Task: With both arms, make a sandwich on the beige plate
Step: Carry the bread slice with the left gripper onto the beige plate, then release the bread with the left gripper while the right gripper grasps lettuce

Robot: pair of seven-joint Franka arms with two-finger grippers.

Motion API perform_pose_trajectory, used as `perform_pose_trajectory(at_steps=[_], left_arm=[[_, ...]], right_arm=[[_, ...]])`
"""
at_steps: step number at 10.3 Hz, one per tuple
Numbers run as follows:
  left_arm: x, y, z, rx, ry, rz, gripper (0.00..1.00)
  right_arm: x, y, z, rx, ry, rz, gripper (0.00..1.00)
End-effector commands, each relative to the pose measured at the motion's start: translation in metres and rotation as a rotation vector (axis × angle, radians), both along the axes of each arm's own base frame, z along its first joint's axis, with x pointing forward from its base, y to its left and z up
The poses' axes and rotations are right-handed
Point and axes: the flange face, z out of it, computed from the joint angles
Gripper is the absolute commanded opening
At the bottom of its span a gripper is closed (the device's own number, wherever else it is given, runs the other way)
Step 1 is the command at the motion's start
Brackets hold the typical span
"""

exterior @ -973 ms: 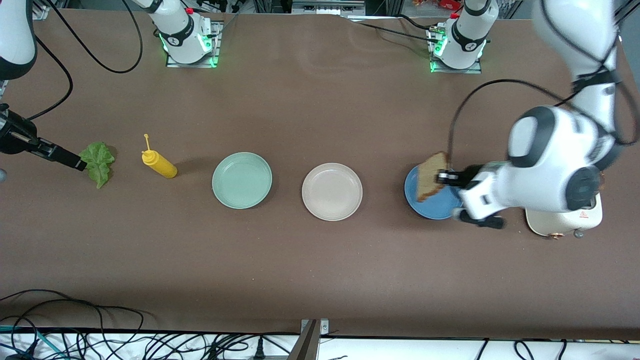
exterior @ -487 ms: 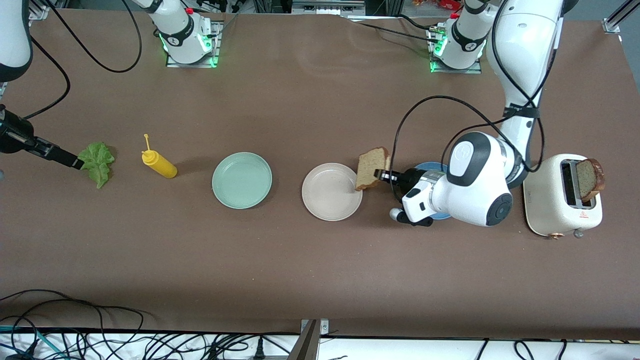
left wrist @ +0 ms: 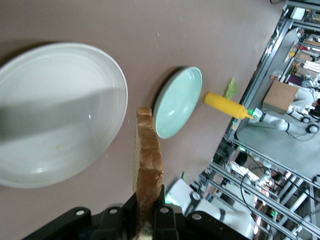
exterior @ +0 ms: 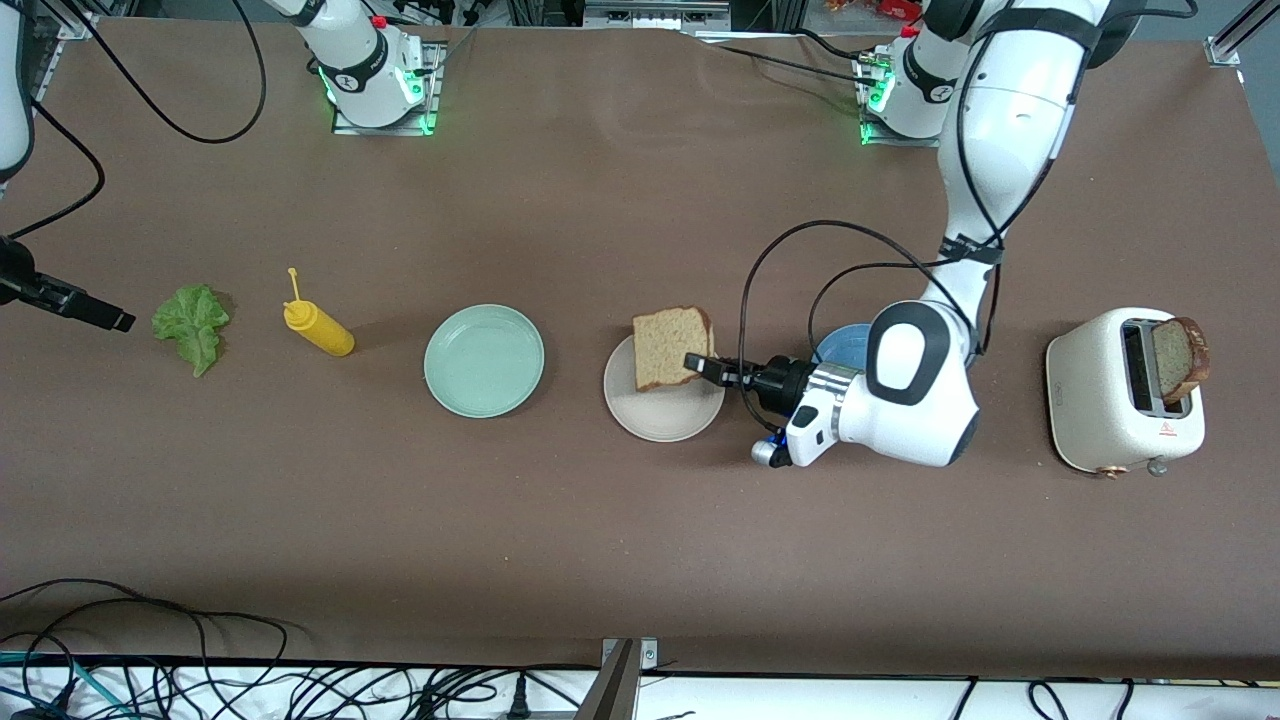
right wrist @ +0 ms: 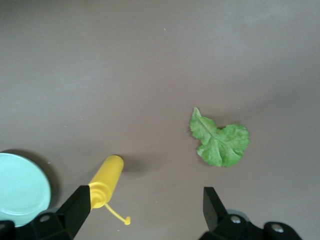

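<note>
Bread slice (exterior: pixel 672 347) hangs over the beige plate (exterior: pixel 650 418), clamped on edge in my left pincer (exterior: pixel 705 366). My right pincer (right wrist: pixel 145 210) hovers spread wide over the counter (exterior: pixel 620 530), near the lettuce leaf (exterior: pixel 192 322) by the mustard bottle (exterior: pixel 318 327). Another slice (exterior: pixel 1178 358) sits in the toaster (exterior: pixel 1110 420).

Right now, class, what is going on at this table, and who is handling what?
The left gripper is shut on a bread slice and holds it over the beige plate, which has nothing lying on it yet. The right gripper is open above the table, between the lettuce leaf and the yellow squeeze bottle, touching neither. A second slice sticks out of the toaster. The mint-green plate holds nothing.
</note>
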Motion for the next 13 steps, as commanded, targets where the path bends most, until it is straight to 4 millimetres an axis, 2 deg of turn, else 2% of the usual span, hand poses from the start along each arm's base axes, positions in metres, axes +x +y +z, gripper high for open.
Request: perform_pose_trajectory(at_steps=[1,4,7,8,9,10,11,12,13], left_arm=[[0.001,-0.024,-0.011,-0.003,-0.051,0.027,0.0],[-0.002,-0.027,-0.02,0.008,-0.045,0.03,0.0],[-0.006,-0.025,-0.036,0.028,-0.028,0.022,0.0],[-0.007,-0.027,-0.038,0.03,-0.026,0.018,0.0],[-0.009,-0.029,-0.04,0.031,-0.023,0.015,0.0],[-0.01,-0.03,-0.043,0.035,-0.02,0.014,0.0],[-0.01,-0.03,-0.046,0.038,-0.019,0.014,0.19],[-0.01,-0.028,-0.05,0.042,-0.012,0.017,0.95],[-0.01,-0.027,-0.051,0.044,-0.011,0.016,1.0]], right_arm=[[0.002,-0.022,-0.036,-0.026,0.068,0.0,1.0],[-0.015,-0.039,-0.099,-0.015,0.089,0.044,1.0],[-0.035,-0.071,-0.142,-0.011,0.062,0.163,1.0],[-0.036,-0.073,-0.156,-0.006,0.081,0.201,1.0],[-0.039,-0.079,-0.176,-0.001,0.1,0.242,1.0],[-0.045,-0.094,-0.195,-0.004,0.109,0.262,1.0],[-0.05,-0.1,-0.208,-0.003,0.111,0.281,1.0],[-0.054,-0.103,-0.221,-0.005,0.108,0.322,1.0],[-0.055,-0.107,-0.236,-0.013,0.108,0.368,1.0]])
